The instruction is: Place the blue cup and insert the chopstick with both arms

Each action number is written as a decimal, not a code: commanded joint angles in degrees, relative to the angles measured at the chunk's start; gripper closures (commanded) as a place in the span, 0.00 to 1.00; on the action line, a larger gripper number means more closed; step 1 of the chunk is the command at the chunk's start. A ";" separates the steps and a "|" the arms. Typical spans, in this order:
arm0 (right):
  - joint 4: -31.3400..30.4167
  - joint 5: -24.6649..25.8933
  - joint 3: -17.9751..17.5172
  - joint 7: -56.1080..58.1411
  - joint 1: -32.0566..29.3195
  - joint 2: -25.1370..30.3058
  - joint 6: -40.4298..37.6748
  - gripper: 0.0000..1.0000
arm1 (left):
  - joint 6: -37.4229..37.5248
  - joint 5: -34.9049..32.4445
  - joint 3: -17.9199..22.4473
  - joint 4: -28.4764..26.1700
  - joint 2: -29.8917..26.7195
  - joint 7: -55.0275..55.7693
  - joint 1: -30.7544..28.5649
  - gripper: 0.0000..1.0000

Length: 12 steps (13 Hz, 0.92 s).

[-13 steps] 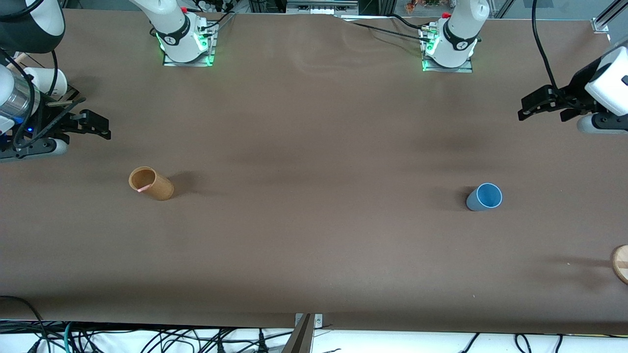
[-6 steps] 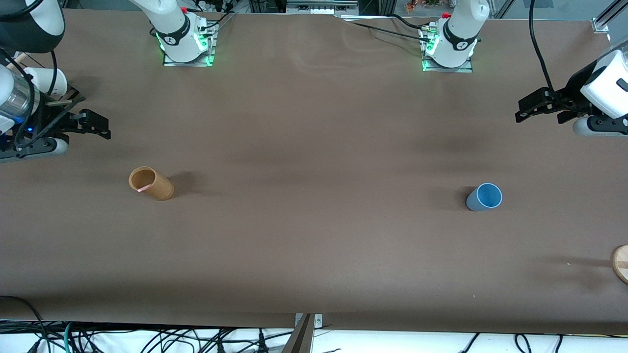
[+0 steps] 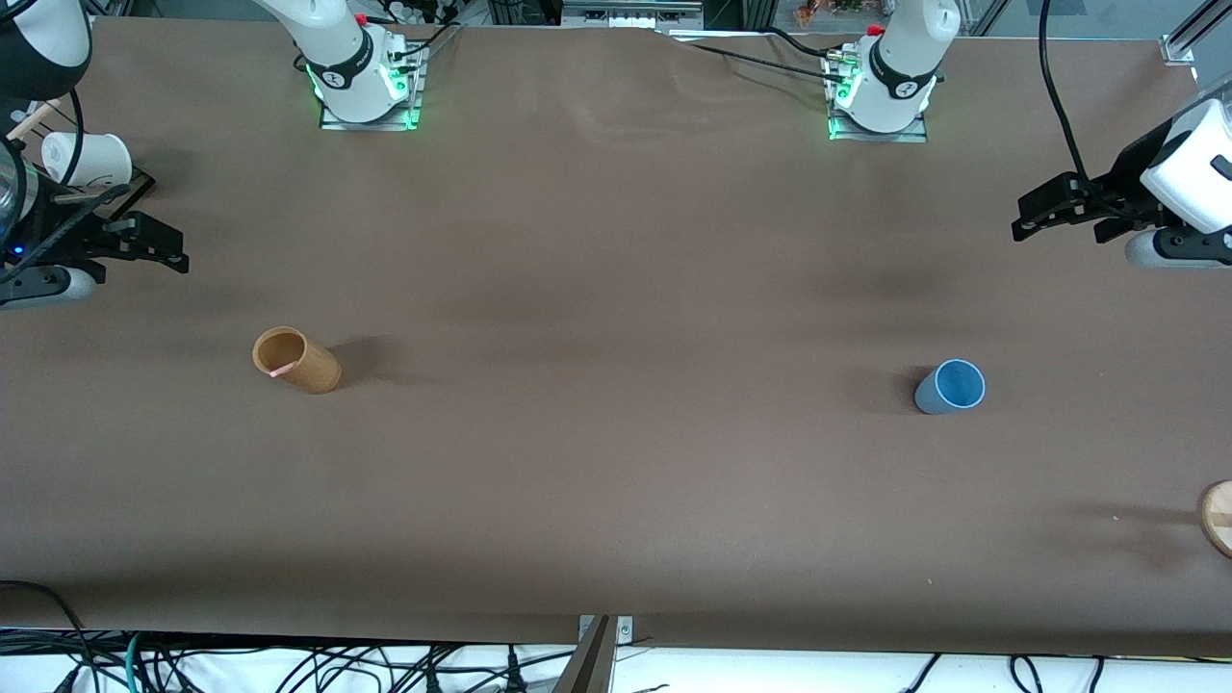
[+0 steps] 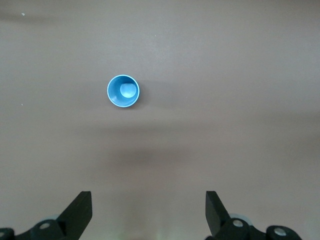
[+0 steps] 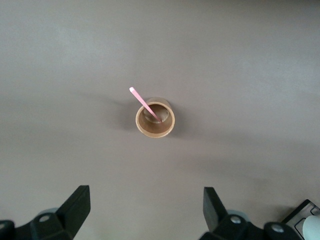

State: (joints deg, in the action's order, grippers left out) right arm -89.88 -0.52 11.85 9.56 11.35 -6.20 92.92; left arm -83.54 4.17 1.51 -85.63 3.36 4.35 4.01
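The blue cup [image 3: 950, 387] stands upright on the brown table toward the left arm's end; it also shows in the left wrist view [image 4: 123, 91]. The pink chopstick [image 3: 281, 372] leans inside a tan-brown cup [image 3: 295, 360] toward the right arm's end, and sticks out over its rim in the right wrist view [image 5: 144, 103]. My left gripper [image 3: 1044, 212] is open and empty, high over the table at its own end [image 4: 148, 212]. My right gripper [image 3: 159, 243] is open and empty, high over the table at its own end [image 5: 146, 210].
A round wooden disc [image 3: 1218, 517] lies at the table edge at the left arm's end, nearer to the camera than the blue cup. A white cup [image 3: 87, 159] sits on a stand off the right arm's end.
My right gripper has drawn back toward its own end of the table. My left gripper has shifted only slightly. Both cups and the chopstick have not moved.
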 commanded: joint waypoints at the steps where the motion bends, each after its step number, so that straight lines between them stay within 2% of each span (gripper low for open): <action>1: 0.14 -0.19 -0.16 0.64 0.08 0.49 -0.37 0.00 | -0.66 0.58 -0.28 -0.77 -0.63 0.13 -0.50 0.00; 12: 0.23 -0.27 -0.42 0.73 0.25 -0.31 -0.02 0.00 | -0.66 0.58 -0.37 -0.85 -0.55 0.13 -0.41 0.00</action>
State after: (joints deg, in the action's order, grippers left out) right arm -89.88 -0.52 11.55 9.56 11.55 -6.61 92.98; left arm -83.54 4.17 1.51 -85.63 3.36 4.35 4.01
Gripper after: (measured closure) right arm 0.000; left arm 0.000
